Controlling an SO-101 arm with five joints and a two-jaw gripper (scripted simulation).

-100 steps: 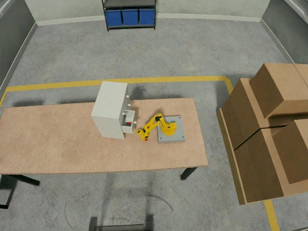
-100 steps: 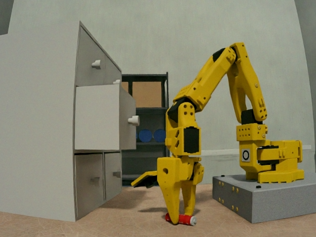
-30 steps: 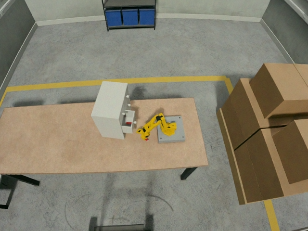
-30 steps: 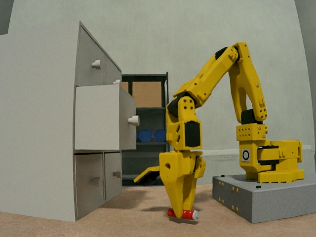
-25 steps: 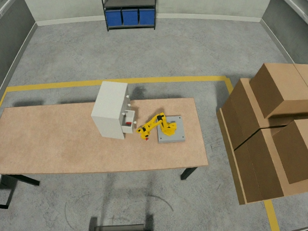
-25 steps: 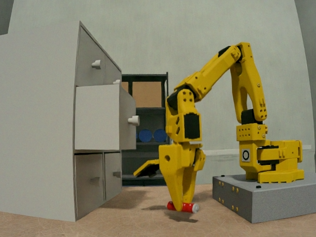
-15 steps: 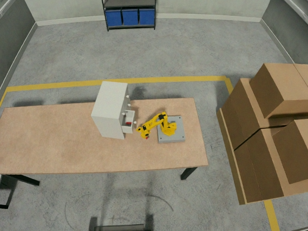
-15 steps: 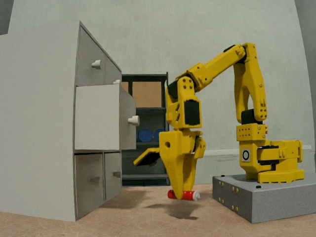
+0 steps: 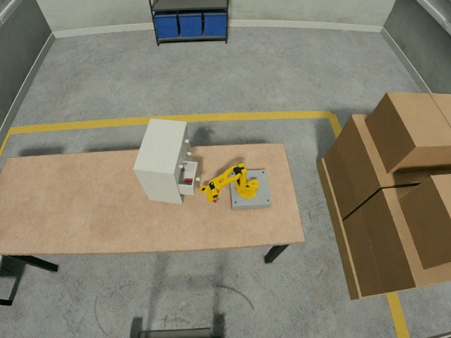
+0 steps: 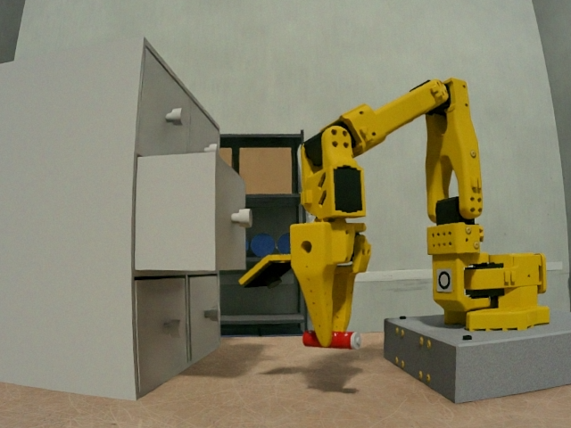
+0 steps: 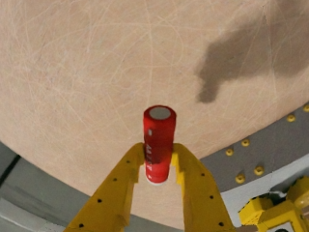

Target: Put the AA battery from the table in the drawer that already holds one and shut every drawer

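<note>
Pincer: the pincer (image 9: pixel 213 199) (image 10: pixel 335 338) (image 11: pixel 159 157) is closing on the AA battery (image 9: pixel 215 201) (image 10: pixel 313 339) (image 11: pixel 159 137), its fingers only slightly apart, one on each side of the barrel.
Battery in grip: hanging level above the tabletop (image 9: pixel 109 218) (image 10: pixel 258 391) (image 11: pixel 87 72), between the cabinet (image 9: pixel 160 145) (image 10: pixel 69 207) and the grey base block (image 9: pixel 251 204) (image 10: pixel 419 364) (image 11: pixel 232 159), toward the tabletop's right edge as seen from the top; both ends sticking out past the fingertips.
Step in hand: carrying the battery to the open drawer, by my judgement. Battery is hanging below the drawer's floor level, so it is needing a straight lift first, well over the rim, then a move across.
Handling: round barrel is likely to roll or pivot if an end is knocking the drawer front; keeping the squeeze steady, releasing low over the opening.
Open drawer: the open drawer (image 9: pixel 187 189) (image 10: pixel 175 211) is standing out from the cabinet, its knob (image 9: pixel 197 179) (image 10: pixel 242 217) facing the arm. No stops, so any bump is risking a shift; closing later is wanting a gentle, square push.
Drawer contents: a red battery (image 9: pixel 188 179) is lying inside, matching the target.
Other drawers: those in view are sitting shut.

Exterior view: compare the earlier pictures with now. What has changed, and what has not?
The tool has lifted the red battery off the table, gripped throughout. The open drawer and the cabinet stayed put.
</note>
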